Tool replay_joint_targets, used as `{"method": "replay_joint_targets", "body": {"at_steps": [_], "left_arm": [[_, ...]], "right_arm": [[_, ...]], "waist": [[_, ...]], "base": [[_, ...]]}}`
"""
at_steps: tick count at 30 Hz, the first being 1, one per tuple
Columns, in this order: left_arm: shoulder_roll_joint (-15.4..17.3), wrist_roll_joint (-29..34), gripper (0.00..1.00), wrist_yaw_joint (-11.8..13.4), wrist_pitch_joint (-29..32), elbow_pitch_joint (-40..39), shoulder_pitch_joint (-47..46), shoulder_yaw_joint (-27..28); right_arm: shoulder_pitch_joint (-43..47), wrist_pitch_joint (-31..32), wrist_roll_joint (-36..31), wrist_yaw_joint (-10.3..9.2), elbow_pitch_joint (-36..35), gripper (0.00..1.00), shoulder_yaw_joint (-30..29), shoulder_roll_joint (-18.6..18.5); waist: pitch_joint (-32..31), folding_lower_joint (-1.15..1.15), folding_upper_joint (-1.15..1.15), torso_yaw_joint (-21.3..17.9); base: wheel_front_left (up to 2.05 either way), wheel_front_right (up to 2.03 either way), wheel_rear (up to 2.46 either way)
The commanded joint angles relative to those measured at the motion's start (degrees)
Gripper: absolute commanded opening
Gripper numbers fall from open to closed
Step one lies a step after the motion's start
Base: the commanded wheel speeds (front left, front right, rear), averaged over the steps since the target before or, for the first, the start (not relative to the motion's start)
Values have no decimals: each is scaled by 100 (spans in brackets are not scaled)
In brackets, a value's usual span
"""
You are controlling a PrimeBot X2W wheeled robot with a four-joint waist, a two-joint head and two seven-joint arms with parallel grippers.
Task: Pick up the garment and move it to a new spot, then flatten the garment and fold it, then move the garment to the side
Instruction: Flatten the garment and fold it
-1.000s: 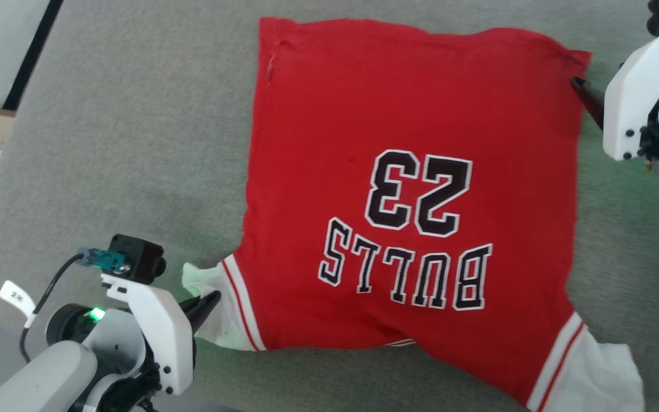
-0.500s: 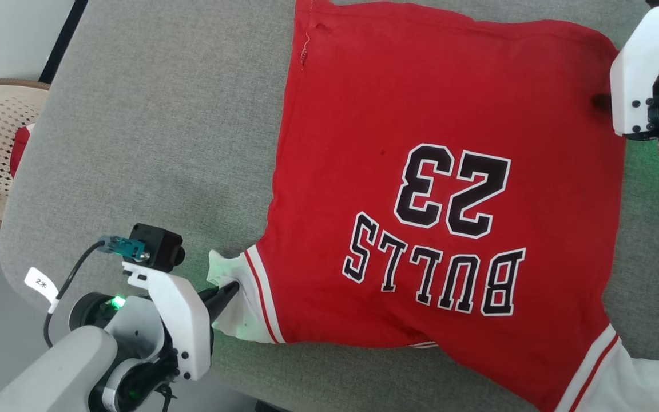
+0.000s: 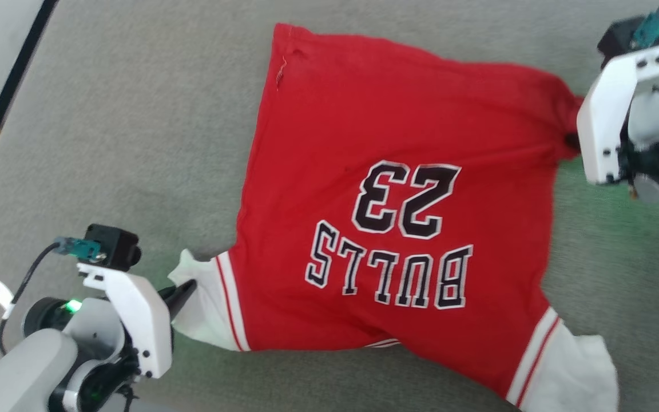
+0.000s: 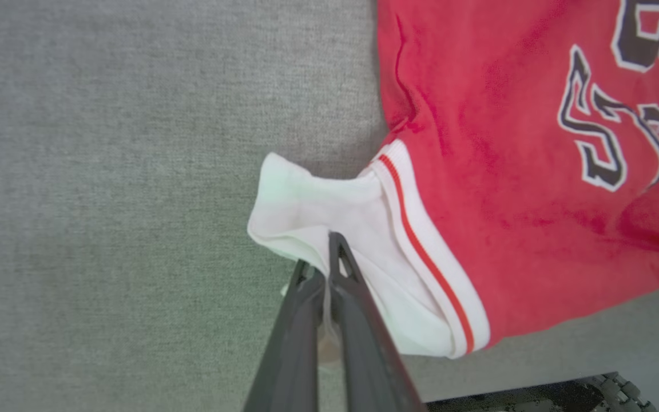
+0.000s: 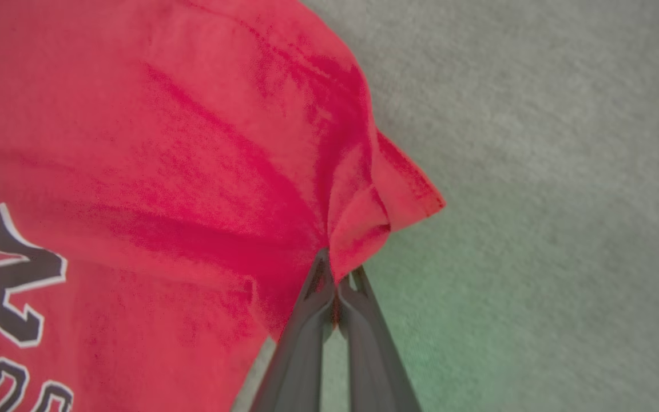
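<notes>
Garment (image 3: 398, 229) lies spread, print up, on the grey table (image 3: 135, 143), left gripper (image 3: 185, 290) clenched on its white sleeve (image 4: 318, 206), right gripper (image 5: 335, 274) pinching the red hem corner (image 5: 404, 189); lift both evenly, keeping cloth taut.

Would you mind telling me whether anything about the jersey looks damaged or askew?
The garment lies skewed, its corner bunched in the right end effector; a pale loose thread shows near the opposite hem corner.

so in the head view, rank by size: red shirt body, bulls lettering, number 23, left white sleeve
1. red shirt body
2. BULLS lettering
3. number 23 and left white sleeve, too alike to rank
</notes>
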Motion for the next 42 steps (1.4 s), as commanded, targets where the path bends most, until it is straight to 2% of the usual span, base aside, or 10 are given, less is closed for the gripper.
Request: {"method": "replay_joint_targets", "body": {"at_steps": [1,8,13,20,26,27,29,30,36,42], "left_arm": [[104,-26,0,84,-22,-64,134,52],[404,-127,0,296,2,-372,418,166],[589,-179,0,454,44,-622,605,203],[693,-216,0,573,83,-851,704,237],[684,-238,0,561,98,-917,657,245],[676,-239,0,553,97,-910,639,248],[651,-243,0,536,98,-901,604,248],[642,-231,0,528,100,-890,585,246],[631,-223,0,525,78,-867,595,240],[668,-248,0,559,12,-939,675,290]], "right_arm": [[271,80,184,-4,-271,0,57,-106],[1287,469,651,-4,-1443,0,-94,-393],[2392,879,739,-4,-2534,0,-567,-423],[4025,1424,465,-4,-3880,0,-1525,-22],[4613,1225,147,-3,-4096,0,-1966,509],[4620,1134,156,-3,-4016,14,-1996,615],[4528,880,-24,-3,-3852,61,-2029,612],[4495,781,-36,-3,-3769,100,-1950,590],[4388,600,-120,-5,-3729,100,-1922,505],[4289,902,-195,-3,-4719,100,-2179,456]], "waist": [[-235,0,0,-269],[-517,0,0,-636],[-668,0,0,-842],[-697,0,0,-947],[-594,0,0,-958],[-578,0,0,-963],[-550,0,0,-963],[-542,0,0,-960],[-550,0,0,-977],[-566,0,0,-997]], "base": [[0,0,0],[0,0,0],[0,0,0],[0,0,0],[0,0,0],[0,0,0],[0,0,0],[0,0,0],[0,0,0],[0,0,0]]}}
